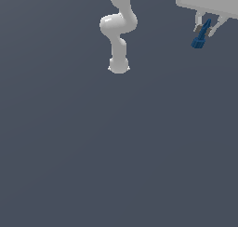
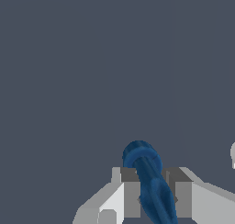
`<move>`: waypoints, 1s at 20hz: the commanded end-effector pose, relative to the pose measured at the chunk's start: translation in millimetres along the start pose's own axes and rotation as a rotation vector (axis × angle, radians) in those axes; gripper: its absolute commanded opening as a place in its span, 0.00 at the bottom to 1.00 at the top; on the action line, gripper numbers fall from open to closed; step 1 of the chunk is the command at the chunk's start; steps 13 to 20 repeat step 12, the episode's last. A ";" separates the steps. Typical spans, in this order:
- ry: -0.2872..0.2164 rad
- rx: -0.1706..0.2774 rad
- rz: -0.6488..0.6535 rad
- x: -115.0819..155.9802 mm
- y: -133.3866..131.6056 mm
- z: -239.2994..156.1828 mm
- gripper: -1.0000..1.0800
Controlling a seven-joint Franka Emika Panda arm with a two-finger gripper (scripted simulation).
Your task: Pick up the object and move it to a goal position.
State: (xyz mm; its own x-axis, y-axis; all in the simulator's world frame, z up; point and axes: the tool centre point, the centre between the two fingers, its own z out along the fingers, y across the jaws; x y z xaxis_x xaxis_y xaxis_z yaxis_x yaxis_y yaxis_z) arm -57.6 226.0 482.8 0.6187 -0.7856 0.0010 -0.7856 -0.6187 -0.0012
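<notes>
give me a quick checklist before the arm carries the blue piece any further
1. Dark blue piece sits between the end effector fingers: ok.
2. Piece lifted off the floor: ok, judging by the exterior view.
3. Piece straight in the grip: not ok, it hangs tilted.
4. Goal position visible: cannot tell, no marker shows.
5. Path free of obstacles: ok, only the arm's base in view.

the claw [image 1: 203, 30] sits at the upper edge toward the exterior view's right, hanging under its wrist body. the object [image 1: 200, 36] stands between the two fingers, touching both, tilted, with its lower end poking out below the fingertips. in the wrist view the object [image 2: 149, 182] juts forward past the claw [image 2: 151, 191]. the arm's base [image 1: 118, 65] stands well apart, toward the exterior view's left of the claw.
</notes>
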 end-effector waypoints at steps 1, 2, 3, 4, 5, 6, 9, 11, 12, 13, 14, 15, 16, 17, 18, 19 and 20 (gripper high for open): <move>-0.001 -0.001 0.000 -5.4 -0.2 -13.3 0.00; -0.001 -0.001 0.000 -7.0 -0.4 -17.4 0.00; -0.001 -0.001 0.000 -8.4 -0.6 -21.0 0.00; -0.001 -0.001 0.000 -9.6 -0.9 -24.1 0.00; -0.001 -0.001 0.000 -10.7 -1.1 -26.8 0.00; -0.001 -0.001 0.000 -11.6 -1.3 -29.1 0.00; -0.001 -0.001 0.000 -13.3 -1.7 -33.7 0.00; -0.001 -0.001 0.000 -13.8 -1.8 -35.1 0.00; -0.001 -0.001 0.000 -13.9 -1.8 -35.2 0.00; -0.001 -0.001 0.000 -13.9 -1.8 -35.2 0.00; -0.001 -0.001 0.000 -13.9 -1.8 -35.2 0.00; -0.001 -0.001 0.000 -13.9 -1.8 -35.2 0.00; -0.001 -0.001 0.000 -13.9 -1.8 -35.2 0.00; -0.001 -0.001 0.000 -13.9 -1.8 -35.2 0.00; -0.001 -0.001 0.000 -13.9 -1.8 -35.2 0.00; -0.001 -0.001 0.000 -13.9 -1.8 -35.2 0.00; -0.001 -0.001 0.000 -13.9 -1.8 -35.2 0.00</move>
